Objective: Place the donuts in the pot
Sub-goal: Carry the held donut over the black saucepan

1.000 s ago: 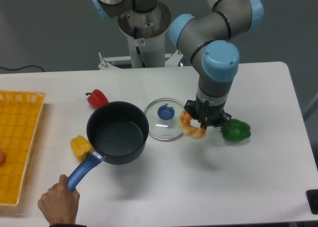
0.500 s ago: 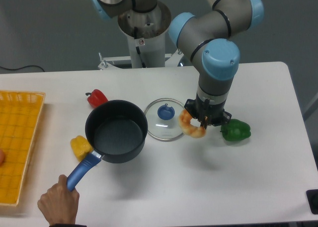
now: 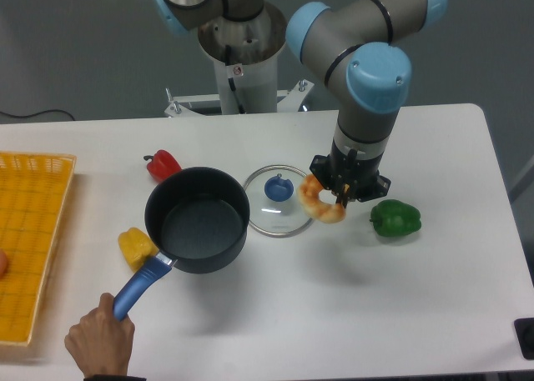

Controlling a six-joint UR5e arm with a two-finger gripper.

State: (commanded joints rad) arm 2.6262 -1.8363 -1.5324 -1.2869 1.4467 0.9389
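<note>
The golden-orange and tan donut point(image 3: 319, 200) hangs from my gripper point(image 3: 342, 199), which is shut on its right side and holds it above the table, just right of the glass lid. The black pot point(image 3: 198, 221) with a dark interior stands left of the lid. Its blue handle point(image 3: 140, 284) points to the lower left and a person's hand point(image 3: 98, 342) holds its end. The donut is well to the right of the pot.
A glass lid with a blue knob point(image 3: 278, 200) lies between pot and donut. A green pepper point(image 3: 395, 218) sits right of the gripper. A red pepper point(image 3: 163, 164) and a yellow pepper point(image 3: 135, 247) flank the pot. A yellow basket point(image 3: 29, 239) stands at the left edge.
My gripper has risen a little with the donut in it. The pot has barely moved under the person's hand.
</note>
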